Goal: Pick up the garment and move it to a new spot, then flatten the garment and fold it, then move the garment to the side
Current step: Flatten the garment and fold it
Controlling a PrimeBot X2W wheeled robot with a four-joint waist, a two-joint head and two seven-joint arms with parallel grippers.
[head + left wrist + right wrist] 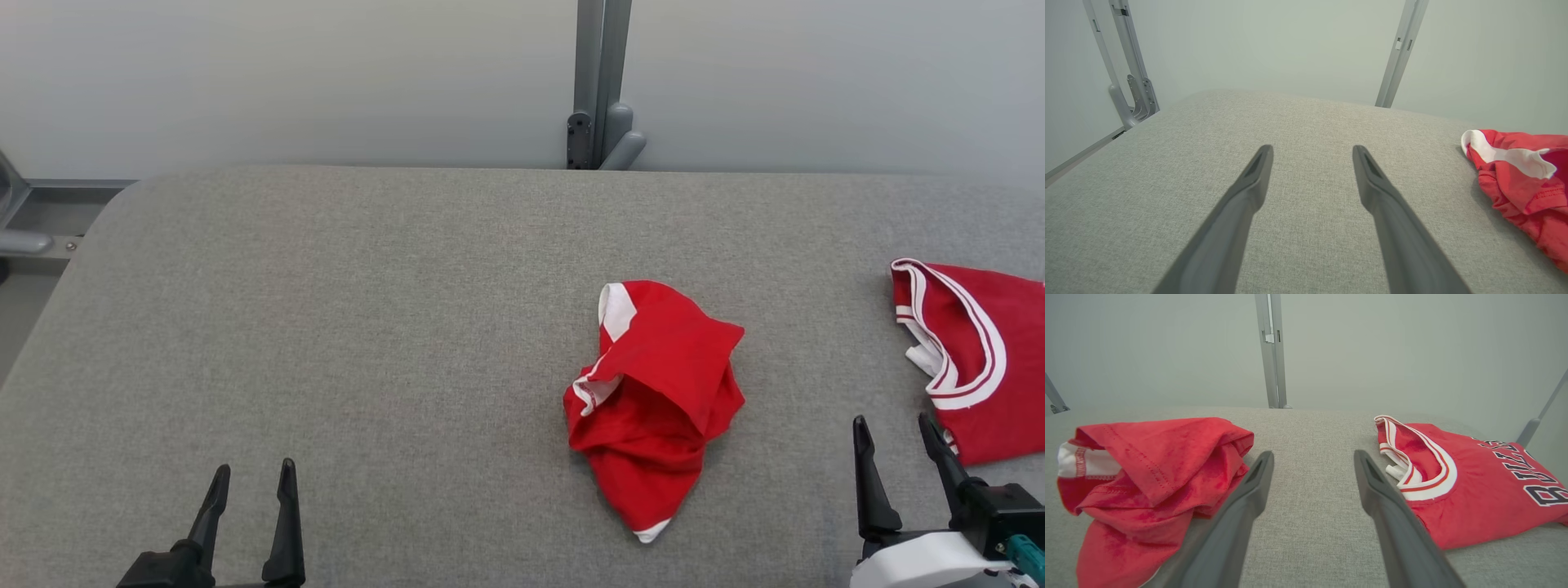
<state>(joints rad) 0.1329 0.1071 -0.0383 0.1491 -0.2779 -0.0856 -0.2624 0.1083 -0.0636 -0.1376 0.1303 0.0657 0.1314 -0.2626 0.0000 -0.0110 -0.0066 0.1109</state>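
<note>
A crumpled red garment (653,400) with white trim lies bunched on the grey fabric-covered table (367,286), right of centre. My left gripper (255,467) stands open near the front edge at the lower left, well apart from the garment, which reaches the right edge of the left wrist view (1523,183). Nothing lies between the fingers of the left gripper (1312,148). My right gripper (892,420) is open at the lower right, just right of the garment. In the right wrist view the garment (1151,469) sits left of the open right gripper (1313,453), whose left finger (1237,514) passes close by it.
A second red jersey (980,359) with white collar stripes and dark lettering lies flat at the table's right edge, right of the right gripper (1474,486). A grey metal post (600,82) rises behind the table against a pale wall. Metal framing (33,212) sits at the far left.
</note>
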